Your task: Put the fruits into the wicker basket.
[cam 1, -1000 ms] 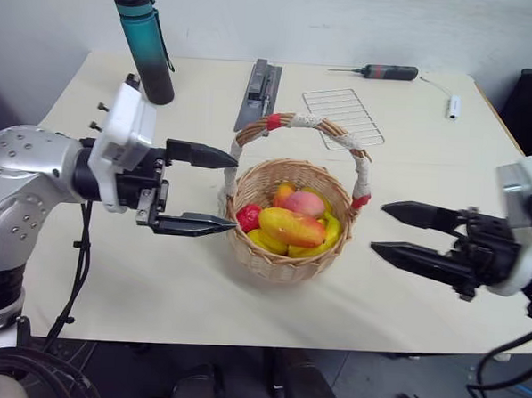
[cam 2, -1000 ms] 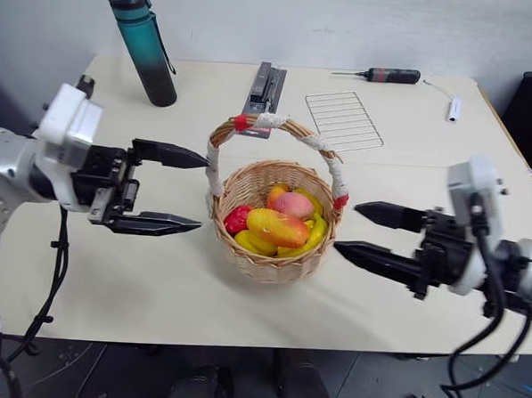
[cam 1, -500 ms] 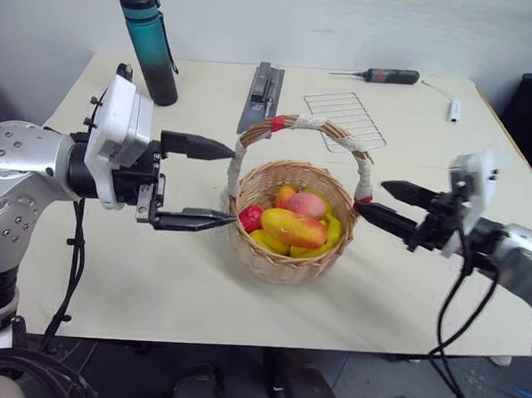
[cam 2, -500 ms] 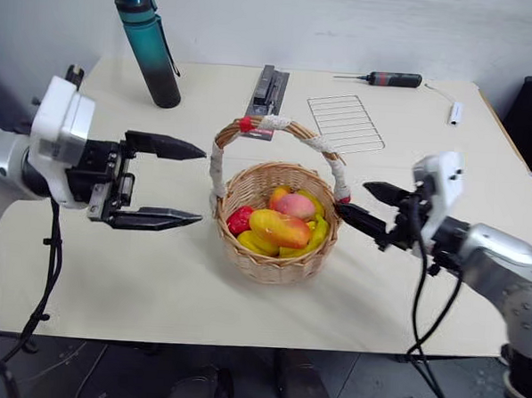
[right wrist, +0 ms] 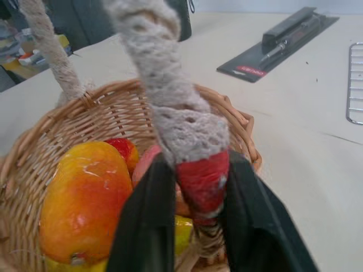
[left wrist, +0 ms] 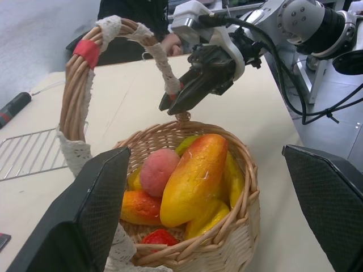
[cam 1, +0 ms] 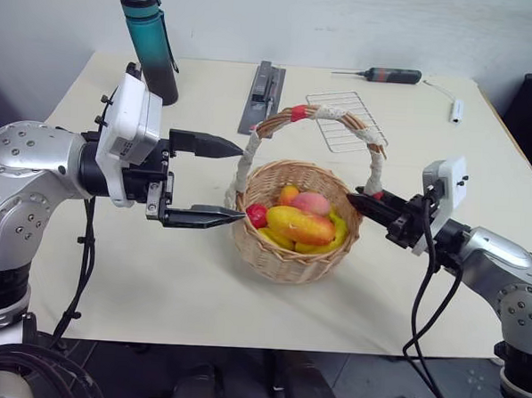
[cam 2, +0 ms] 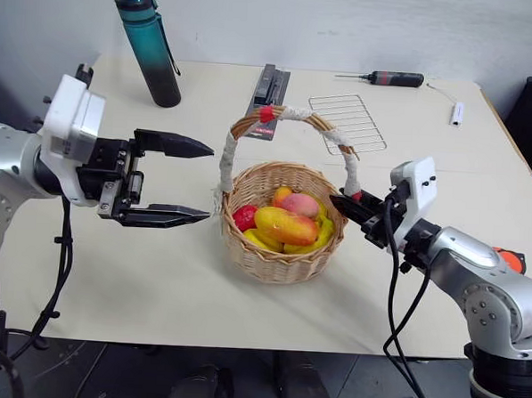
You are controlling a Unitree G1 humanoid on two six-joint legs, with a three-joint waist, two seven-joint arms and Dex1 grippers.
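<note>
several fruits (cam 1: 299,222) lie inside the wicker basket (cam 1: 292,254) at mid-desk (cam 1: 199,276). right hand (cam 2: 344,204) is clamped on the handle base at its red band; left hand (cam 1: 236,181) stands wide open, empty, just left. judgement: steady the basket, avoid tipping.

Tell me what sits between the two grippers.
The wicker basket with the fruits, seen from the head views. The open left gripper stands just off its rim; the right gripper is shut on the handle's base.
</note>
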